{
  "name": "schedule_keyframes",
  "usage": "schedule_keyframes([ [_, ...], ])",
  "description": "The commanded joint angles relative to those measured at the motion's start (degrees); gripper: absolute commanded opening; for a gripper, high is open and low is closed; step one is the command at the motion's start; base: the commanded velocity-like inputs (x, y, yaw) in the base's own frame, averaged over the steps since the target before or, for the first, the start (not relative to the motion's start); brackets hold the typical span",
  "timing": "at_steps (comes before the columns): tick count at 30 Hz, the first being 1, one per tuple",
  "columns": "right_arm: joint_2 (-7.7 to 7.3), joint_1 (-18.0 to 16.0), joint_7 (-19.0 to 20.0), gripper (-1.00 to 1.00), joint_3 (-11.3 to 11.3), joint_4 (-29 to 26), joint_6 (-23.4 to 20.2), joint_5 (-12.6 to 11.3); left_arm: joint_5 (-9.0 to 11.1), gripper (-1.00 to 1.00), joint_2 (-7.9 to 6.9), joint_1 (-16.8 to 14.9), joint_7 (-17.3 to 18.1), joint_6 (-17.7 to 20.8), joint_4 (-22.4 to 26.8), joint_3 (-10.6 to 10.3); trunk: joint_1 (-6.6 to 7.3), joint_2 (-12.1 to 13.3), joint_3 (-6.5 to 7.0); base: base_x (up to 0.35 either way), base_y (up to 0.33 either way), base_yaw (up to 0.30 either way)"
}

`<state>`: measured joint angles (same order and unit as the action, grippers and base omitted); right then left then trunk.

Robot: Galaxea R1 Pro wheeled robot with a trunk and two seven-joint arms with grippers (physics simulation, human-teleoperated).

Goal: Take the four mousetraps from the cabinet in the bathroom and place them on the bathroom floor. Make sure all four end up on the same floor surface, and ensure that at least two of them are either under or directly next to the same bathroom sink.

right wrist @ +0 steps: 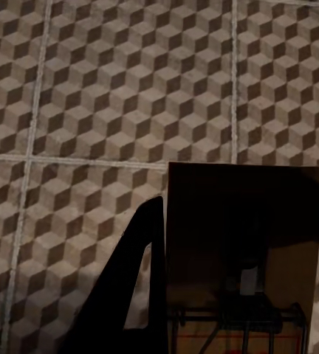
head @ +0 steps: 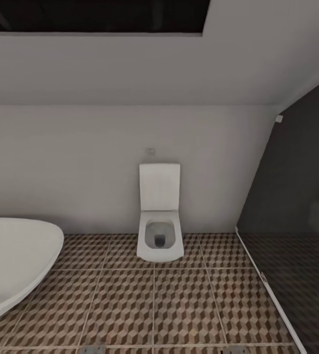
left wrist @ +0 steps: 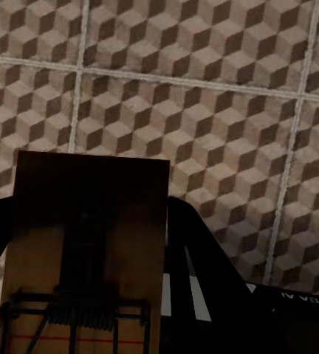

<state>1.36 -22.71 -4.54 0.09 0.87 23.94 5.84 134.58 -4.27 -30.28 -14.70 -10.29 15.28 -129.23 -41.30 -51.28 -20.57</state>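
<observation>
One mousetrap is seen in the left wrist view, a flat brown wooden slab with a coiled spring and wire bar at one end, held above the bathroom floor between the dark fingers of the left gripper, which are closed against its long edges. A second mousetrap is carried the same way in the right wrist view, clamped by the right gripper with one finger seen against its side.

Each trap is judged light and stiff, the wood giving a firm flat edge for pinching; the wire and spring are judged the delicate part, so hold is best kept on the bare wooden sides, well apart from the spring. A low release is advised, since a thin light slab may bounce or slide on hard tile.

In the head view a white toilet is set against the far wall, the rounded rim of a bathtub at near left, a dark glass partition at right, patterned tiles between
</observation>
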Motion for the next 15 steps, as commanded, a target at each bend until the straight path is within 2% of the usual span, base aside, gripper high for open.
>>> schedule_keyframes([
  [1,0.02,-0.06,-0.30,-1.00,0.00,0.09,0.15,0.49,0.42,-1.00,-0.04,-0.12,-0.16,-0.43,0.28,-0.50,-0.04,-0.05,-0.07,0.334,-0.014,0.000],
  [11,-0.01,-0.06,-0.36,-1.00,0.00,0.09,0.14,0.49,0.42,-1.00,-0.03,-0.09,-0.23,-0.38,0.07,-0.50,-0.04,-0.05,-0.07,0.334,-0.068,0.000],
  [15,-0.50,-0.06,-0.94,-1.00,-0.21,-0.26,0.24,-0.10,0.42,-1.00,-0.45,-0.12,-0.31,-0.34,-0.22,-0.47,-0.04,-0.05,-0.07,0.310,-0.058,0.000],
])
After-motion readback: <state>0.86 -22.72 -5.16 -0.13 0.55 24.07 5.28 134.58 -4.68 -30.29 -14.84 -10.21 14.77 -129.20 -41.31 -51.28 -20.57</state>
